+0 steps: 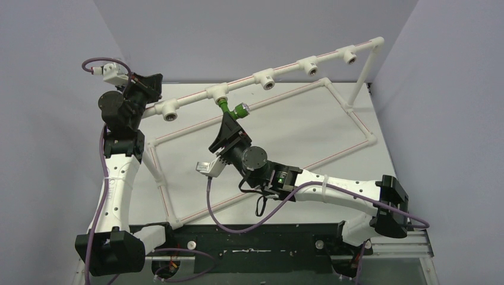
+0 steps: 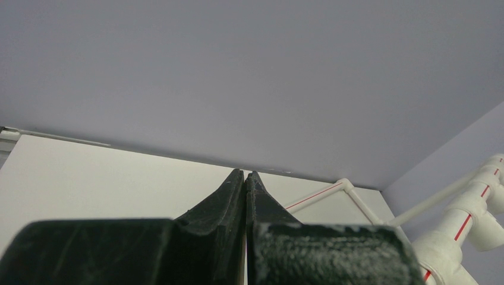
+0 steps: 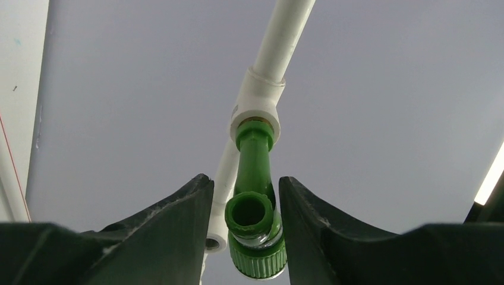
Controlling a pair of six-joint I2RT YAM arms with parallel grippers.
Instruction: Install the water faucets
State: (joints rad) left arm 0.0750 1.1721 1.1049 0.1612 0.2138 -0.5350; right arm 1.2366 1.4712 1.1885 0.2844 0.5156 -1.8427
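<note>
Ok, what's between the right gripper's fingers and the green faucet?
Nothing solid. In the right wrist view the green faucet sits inside the open right gripper; only a sliver of air separates it from one finger.

Light is even, diffuse and moderately bright in all three views, with no hard glare. From above, the arms cast only faint, soft-edged shadows on the flat white table (image 1: 297,119) below the right gripper (image 1: 227,117). At the right wrist, the bright-green plastic faucet (image 3: 254,178) between the black fingers (image 3: 172,231) is sharp, with a soft sheen along its spout. The fingers themselves are dark and slightly soft. A pale, overexposed strip (image 3: 491,178) glows far to their right. At the left wrist, the left gripper (image 2: 245,176), pressed together, blurs toward the lens. The red-striped white plastic pipe (image 2: 469,219) to its right looks bright and a little soft.
</note>
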